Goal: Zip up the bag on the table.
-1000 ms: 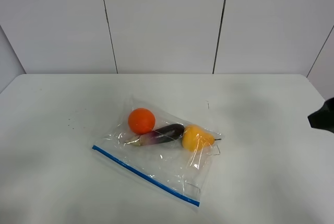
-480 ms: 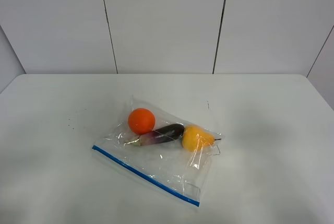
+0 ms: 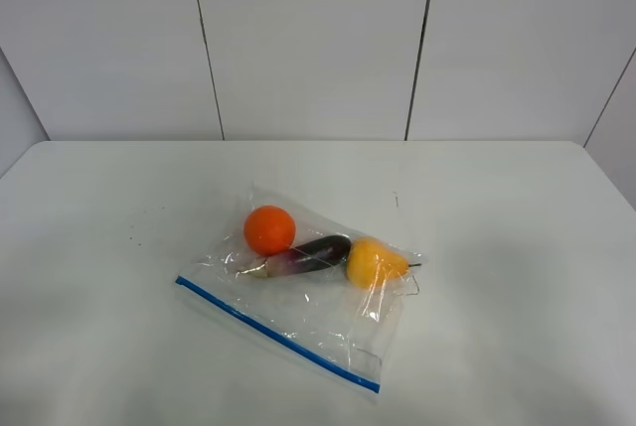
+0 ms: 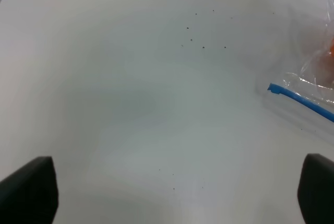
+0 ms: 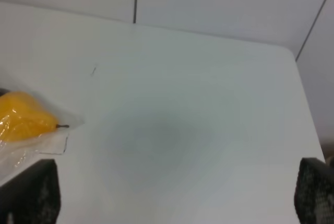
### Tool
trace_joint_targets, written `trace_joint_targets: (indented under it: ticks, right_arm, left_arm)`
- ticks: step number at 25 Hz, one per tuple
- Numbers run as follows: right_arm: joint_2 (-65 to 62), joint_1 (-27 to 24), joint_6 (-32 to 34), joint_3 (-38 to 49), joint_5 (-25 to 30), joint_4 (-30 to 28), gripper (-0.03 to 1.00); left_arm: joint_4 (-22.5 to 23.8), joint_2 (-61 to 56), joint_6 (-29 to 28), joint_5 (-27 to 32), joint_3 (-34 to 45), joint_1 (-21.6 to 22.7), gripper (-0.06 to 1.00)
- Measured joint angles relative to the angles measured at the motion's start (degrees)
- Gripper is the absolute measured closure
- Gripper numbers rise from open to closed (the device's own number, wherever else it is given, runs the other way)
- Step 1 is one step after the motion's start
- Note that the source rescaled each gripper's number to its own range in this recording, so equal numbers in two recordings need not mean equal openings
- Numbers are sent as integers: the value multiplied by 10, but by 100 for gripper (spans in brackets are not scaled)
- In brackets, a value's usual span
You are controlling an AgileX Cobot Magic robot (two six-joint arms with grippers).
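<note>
The clear plastic bag (image 3: 318, 312) lies flat on the white table (image 3: 497, 208), left of the middle. Its blue zipper strip (image 3: 278, 335) runs along its near edge. An orange ball (image 3: 269, 229), a purple eggplant (image 3: 303, 254) and a yellow pear (image 3: 373, 262) lie inside. Neither gripper shows in the exterior high view. My left gripper (image 4: 172, 192) is open and empty above bare table; the bag's zipper corner (image 4: 292, 94) is off to one side. My right gripper (image 5: 172, 195) is open and empty, with the pear (image 5: 23, 122) at the picture's edge.
White wall panels (image 3: 308, 39) stand behind the table's far edge. A few small dark specks (image 4: 201, 31) lie on the tabletop near the bag's left corner. The table's right back corner (image 5: 289, 51) shows in the right wrist view.
A dark part of the right arm at the right edge of the exterior high view one second ago has left that view. The bag has not moved.
</note>
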Motion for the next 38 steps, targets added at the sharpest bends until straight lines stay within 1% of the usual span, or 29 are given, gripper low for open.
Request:
trace_joint_targets:
  ticks: [4, 6, 10, 13, 18, 38]
  right_arm:
    - [0, 0, 23, 1, 18, -10, -3]
    - [0, 0, 25, 1, 9, -18, -3]
    - [0, 0, 40, 15, -32, -35, -3]
    - [0, 0, 50, 46, -34, -35, -3]
    - [0, 0, 52, 63, -33, -35, -3]
    - [0, 0, 52, 63, -33, -35, -3]
  left_arm:
    - [0, 0, 0, 0, 0, 0, -5]
    - [0, 0, 0, 0, 0, 0, -5]
    - [0, 0, 0, 0, 0, 0, -5]
    - [0, 0, 0, 0, 0, 0, -5]
    - [0, 0, 0, 0, 0, 0, -5]
    - [0, 0, 0, 0, 0, 0, -5]
